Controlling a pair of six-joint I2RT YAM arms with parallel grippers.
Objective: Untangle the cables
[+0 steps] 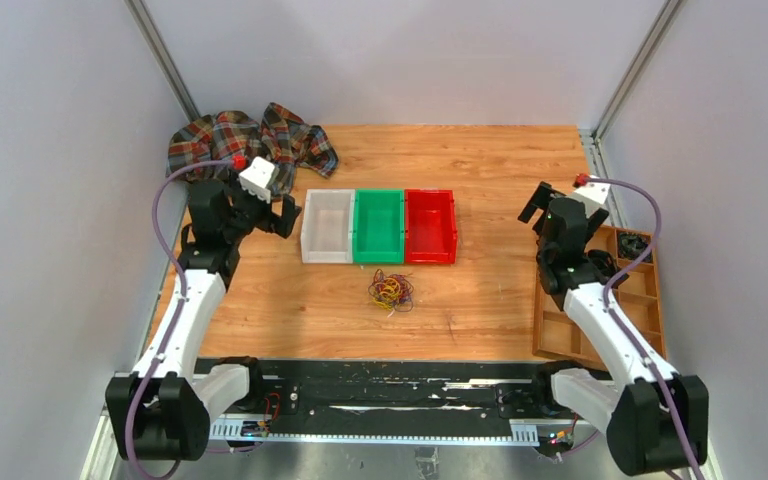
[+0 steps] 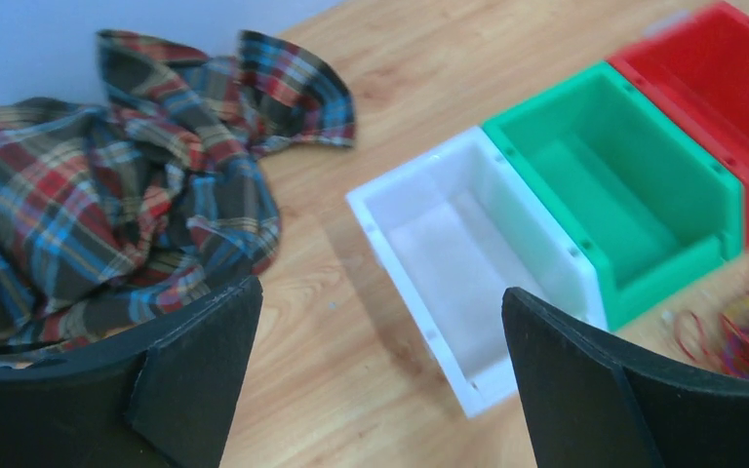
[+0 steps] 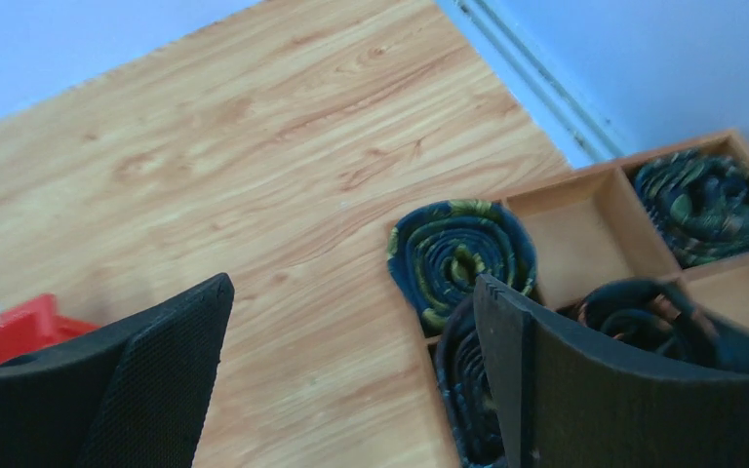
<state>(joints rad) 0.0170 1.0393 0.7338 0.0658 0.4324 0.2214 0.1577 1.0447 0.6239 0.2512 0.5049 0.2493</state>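
Your cables (image 1: 391, 291) lie in one tight knot of yellow, red and dark strands on the table (image 1: 480, 290), just in front of the green bin (image 1: 379, 226), between the two arms and well apart from both. Your left gripper (image 1: 282, 212) hangs beside the white bin (image 1: 326, 228) with its jaws spread wide and nothing between them. Your right gripper (image 1: 536, 204) hangs near the far end of the tray (image 1: 560, 335), likewise spread and empty. The main risk, I judge, is the pinch itself: the strands are thread-thin and lie flat, so broad pads coming down may close on several loops at once or on none, and a pull on a mixed bunch would tighten the knot rather than loosen it. If you lift with one arm alone, the whole clump will likely ride up in one piece, so plan for the other arm to hold a different colour. The knot sits near the green bin's front wall, so a pull toward the back could drag loops against it or flick a strand over the rim. Watch your left arm's sweep past the white bin's corner, since a nudge there would shove it out of line. On the right, a low path could catch the tray's rim or the rolls (image 3: 461, 252) inside it
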